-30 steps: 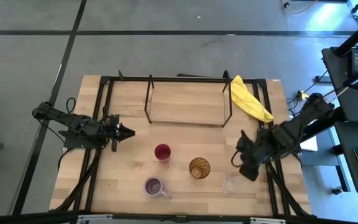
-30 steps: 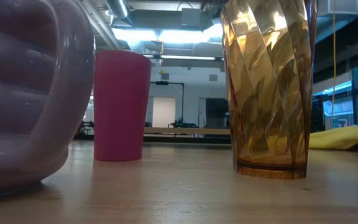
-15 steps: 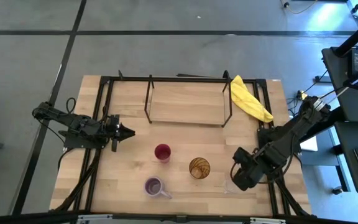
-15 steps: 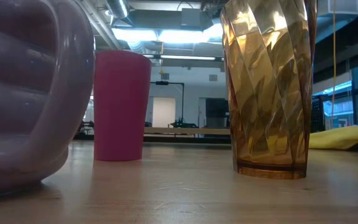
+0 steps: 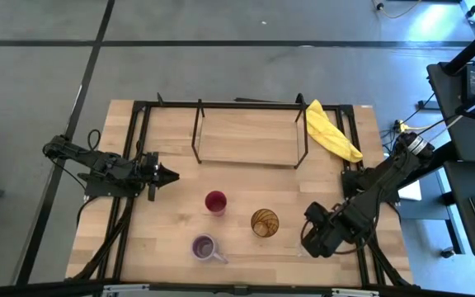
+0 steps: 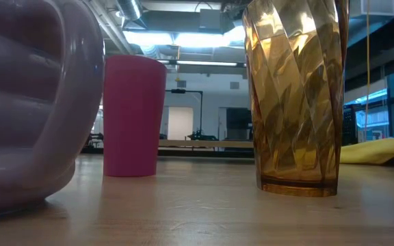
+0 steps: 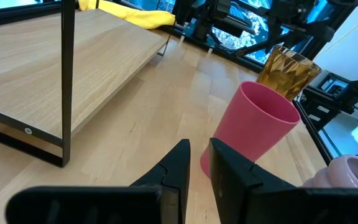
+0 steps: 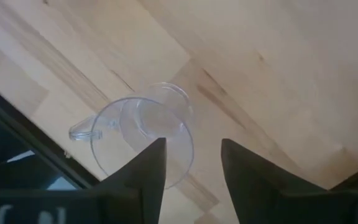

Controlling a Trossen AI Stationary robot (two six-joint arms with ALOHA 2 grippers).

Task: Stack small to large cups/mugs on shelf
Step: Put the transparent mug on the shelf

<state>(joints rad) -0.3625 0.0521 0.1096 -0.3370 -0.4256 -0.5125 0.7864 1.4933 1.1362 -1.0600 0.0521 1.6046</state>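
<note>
Small clear glass (image 8: pixel 143 138), with a handle, upright on the table's (image 5: pixel 171 214) near right part, directly beneath the right gripper (image 8: pixel 191 168), whose jaws are spread above its rim without touching it. To its left: amber tumbler (image 5: pixel 264 223), magenta cup (image 5: pixel 215 201), and lavender mug (image 5: pixel 205 247) nearest the front edge. Shelf (image 5: pixel 246 136) at the far side holds no cups; yellow cloth (image 5: pixel 330 132) lies at its right. Left gripper (image 5: pixel 168 175) waits at the left, jaws nearly together, holding nothing. No legible writing.
</note>
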